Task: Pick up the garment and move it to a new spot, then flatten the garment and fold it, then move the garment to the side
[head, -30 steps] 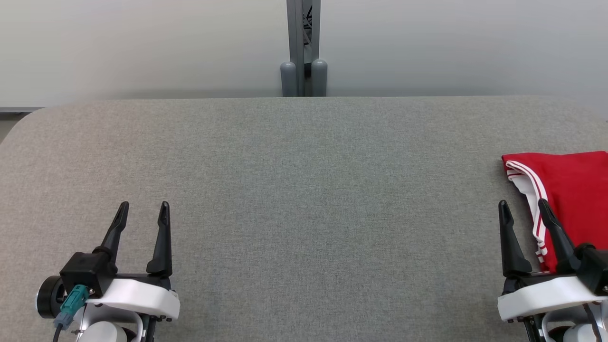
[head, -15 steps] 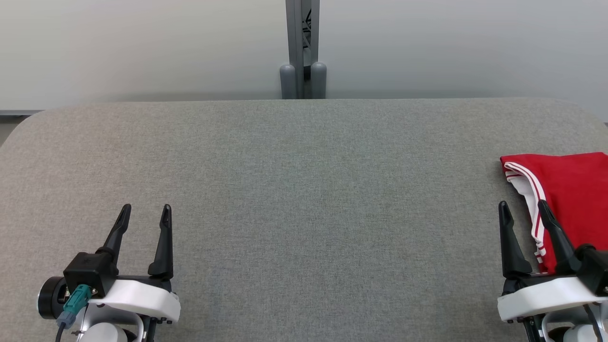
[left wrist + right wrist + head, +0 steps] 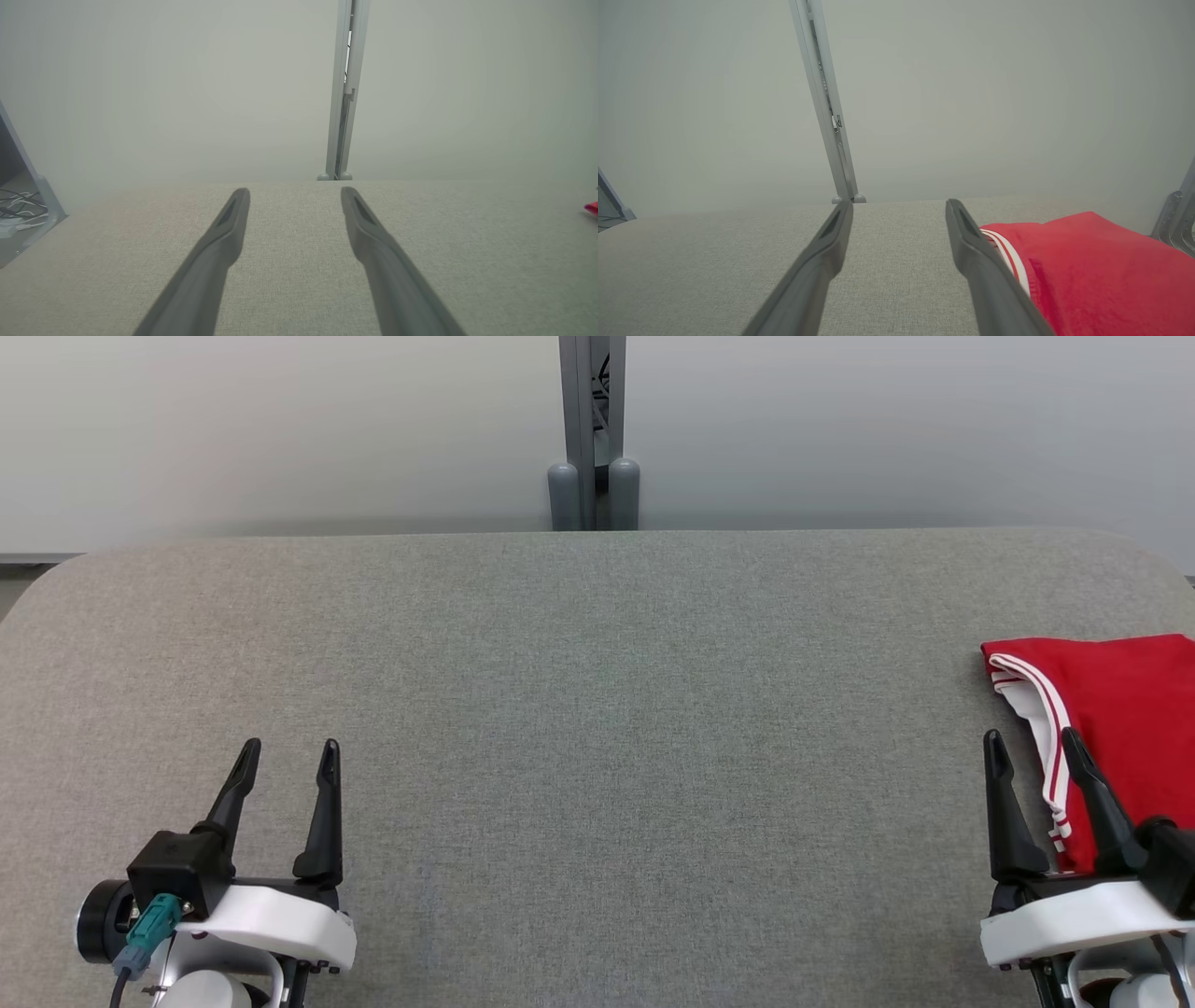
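Garment [image 3: 1120, 700]: red with white-striped trim, at the far right of the table [image 3: 597, 709], running off the head view's right edge, so I can't call its long axis. The striped edge faces table centre and runs roughly far-to-near.

Right gripper [image 3: 1032, 742]: jaws wide, nothing held. The garment sits just ahead and to its outer side. In the head view the outer finger overlaps the striped edge, but I can't tell whether they touch. In the right wrist view the red cloth [image 3: 1087, 266] lies just beside that same finger, not between the two.

Left gripper [image 3: 289, 751]: jaws wide, empty, well apart across bare table. Its wrist view catches only a red sliver [image 3: 592, 208].

My read: the garment already lies folded at the side, leaving both grippers just to close empty. Nothing stands in the way. Grey post [image 3: 593, 429] stands behind the table, clear of the work.
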